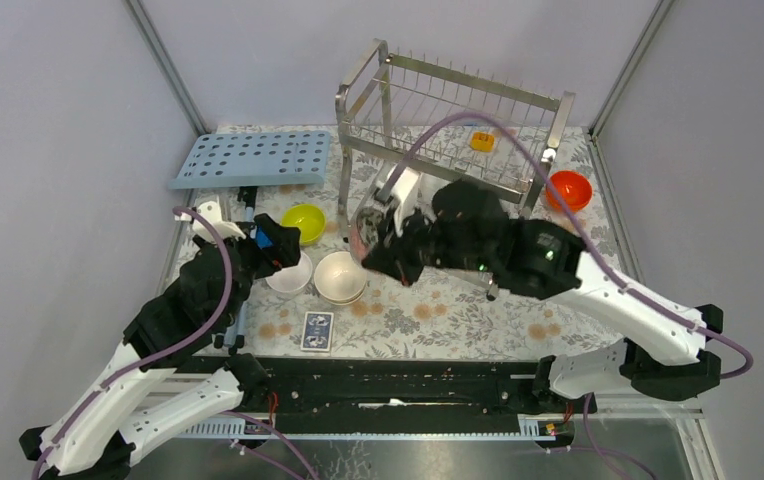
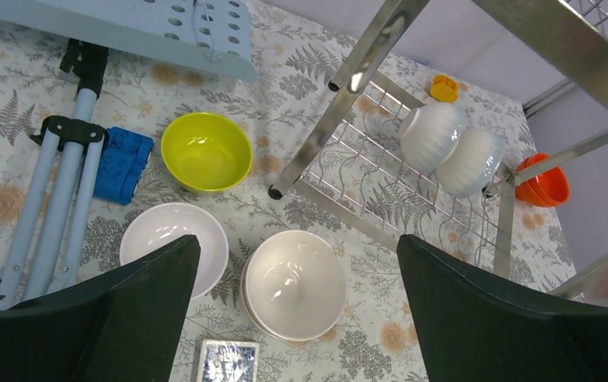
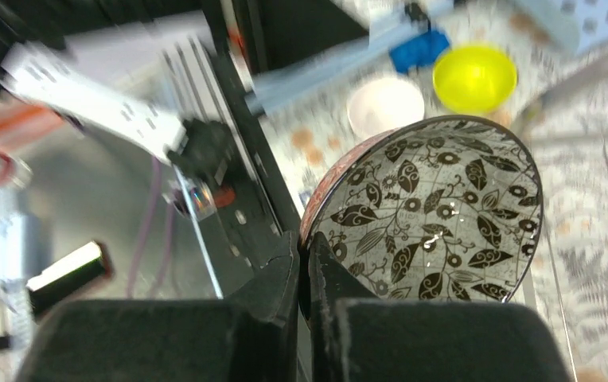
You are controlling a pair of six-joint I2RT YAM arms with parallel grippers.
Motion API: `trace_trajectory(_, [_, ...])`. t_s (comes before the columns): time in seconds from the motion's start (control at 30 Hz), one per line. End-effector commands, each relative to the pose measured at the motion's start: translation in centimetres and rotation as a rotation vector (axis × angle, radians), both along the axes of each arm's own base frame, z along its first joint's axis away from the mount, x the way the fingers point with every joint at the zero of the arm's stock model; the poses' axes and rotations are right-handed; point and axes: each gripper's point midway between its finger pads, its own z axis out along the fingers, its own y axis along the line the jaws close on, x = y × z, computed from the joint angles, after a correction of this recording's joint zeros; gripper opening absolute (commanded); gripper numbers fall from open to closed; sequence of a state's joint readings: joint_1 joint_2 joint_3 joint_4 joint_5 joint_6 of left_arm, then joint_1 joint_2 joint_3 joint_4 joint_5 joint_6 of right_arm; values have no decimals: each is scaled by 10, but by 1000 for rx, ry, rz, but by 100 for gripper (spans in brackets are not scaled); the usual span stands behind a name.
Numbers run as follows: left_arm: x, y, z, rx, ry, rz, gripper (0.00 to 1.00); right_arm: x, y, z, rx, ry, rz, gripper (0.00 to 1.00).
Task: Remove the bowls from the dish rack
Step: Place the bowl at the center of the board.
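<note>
Arm (image 1: 598,285) outstretched, right gripper (image 3: 303,267) pinching patterned bowl (image 3: 436,215) rim, seemingly tilted

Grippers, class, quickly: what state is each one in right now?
Left gripper: open, holding nothing.
Right gripper: closed on the rim of the dark leaf-patterned bowl.

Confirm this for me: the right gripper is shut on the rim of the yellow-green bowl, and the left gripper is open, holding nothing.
Not quite. The right gripper is shut on the rim of the dark leaf-patterned bowl, not the yellow-green bowl, which sits free on the table; the right wrist view shows it. The rest stands: the left gripper is open, holding nothing.
</note>
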State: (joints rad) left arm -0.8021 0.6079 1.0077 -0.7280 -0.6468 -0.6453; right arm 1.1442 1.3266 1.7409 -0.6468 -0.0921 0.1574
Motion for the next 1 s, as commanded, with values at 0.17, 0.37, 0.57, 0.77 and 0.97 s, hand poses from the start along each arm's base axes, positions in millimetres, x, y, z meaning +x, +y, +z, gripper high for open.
trace_trajectory(0.17, [-6,-41,35,-81,-93,-228,99,-13,-43,-107,-250,-164,-92,0])
trace_trajectory(0.37, [-21,-91,7,-91,17,-479,99,-22,-68,-169,-406,-238,-94,0])
trace_trajectory(0.57, [-47,-131,-23,-104,181,-719,92,-35,-74,-194,-516,-386,-51,0])
trace_trajectory(0.77, [-68,-153,-42,-110,268,-849,90,-55,-67,-209,-614,-510,63,0])
trace_trajectory(0.97, [-93,-175,-75,10,335,-876,89,-66,-67,-233,-765,-567,172,0])
